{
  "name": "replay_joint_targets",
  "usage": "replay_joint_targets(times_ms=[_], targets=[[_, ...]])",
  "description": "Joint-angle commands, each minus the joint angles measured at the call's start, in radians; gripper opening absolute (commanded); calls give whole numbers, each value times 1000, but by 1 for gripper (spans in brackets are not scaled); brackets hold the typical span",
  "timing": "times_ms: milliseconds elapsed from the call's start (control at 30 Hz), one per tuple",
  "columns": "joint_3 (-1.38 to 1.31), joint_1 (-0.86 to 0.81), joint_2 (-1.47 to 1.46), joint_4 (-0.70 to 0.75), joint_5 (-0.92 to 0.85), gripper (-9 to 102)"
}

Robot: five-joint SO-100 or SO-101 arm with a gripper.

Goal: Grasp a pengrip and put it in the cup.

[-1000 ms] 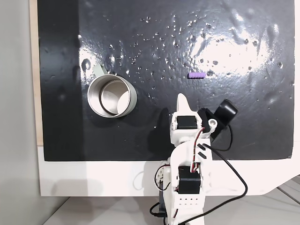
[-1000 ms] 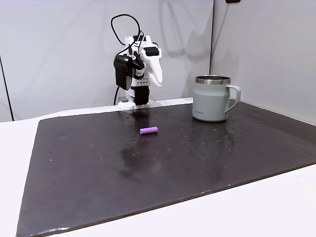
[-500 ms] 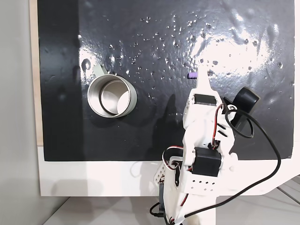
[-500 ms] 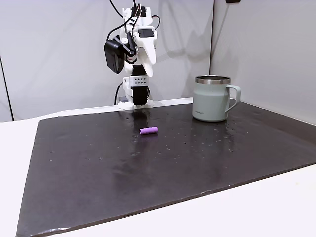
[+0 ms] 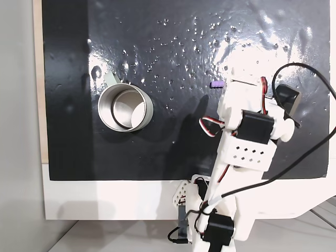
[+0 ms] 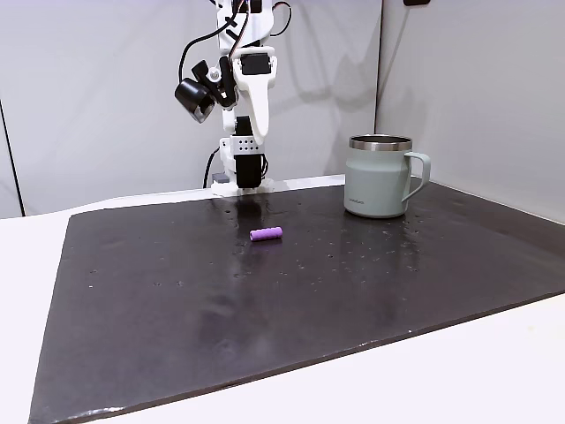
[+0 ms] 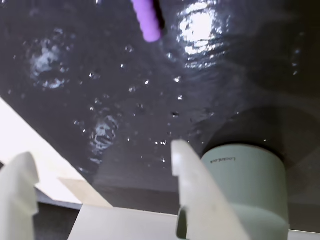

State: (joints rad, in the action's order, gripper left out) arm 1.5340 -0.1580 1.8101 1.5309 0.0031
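The purple ribbed pengrip (image 6: 266, 234) lies on the black mat, left of the cup in a fixed view. From above, only its right end is hidden by the raised arm (image 5: 247, 126). The grey-walled metal cup (image 6: 380, 175) with a silver rim (image 5: 125, 108) stands upright, apart from the pengrip. My gripper (image 6: 261, 131) hangs above the mat near the pengrip, pointing down. In the wrist view the gripper (image 7: 100, 162) is open with nothing between its fingers; the pengrip (image 7: 146, 20) is at the top and the cup (image 7: 247, 185) at lower right.
The glossy black mat (image 6: 353, 291) covers most of the white table (image 6: 459, 371). Grey wall panels (image 6: 477, 79) stand behind and beside the mat. A black cable (image 5: 315, 152) loops from the arm to the right in a fixed view.
The arm has reached forward over the mat. From above it now covers the right end of the pengrip. The pengrip and cup have not moved.
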Motion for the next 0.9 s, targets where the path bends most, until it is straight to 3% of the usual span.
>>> replay_joint_targets(times_ms=[0,467,867], targets=[[-118,-34,-71,29,-25,27],[-327,-40,-402,77,-170,27],[-391,-44,-603,-3,-235,27]])
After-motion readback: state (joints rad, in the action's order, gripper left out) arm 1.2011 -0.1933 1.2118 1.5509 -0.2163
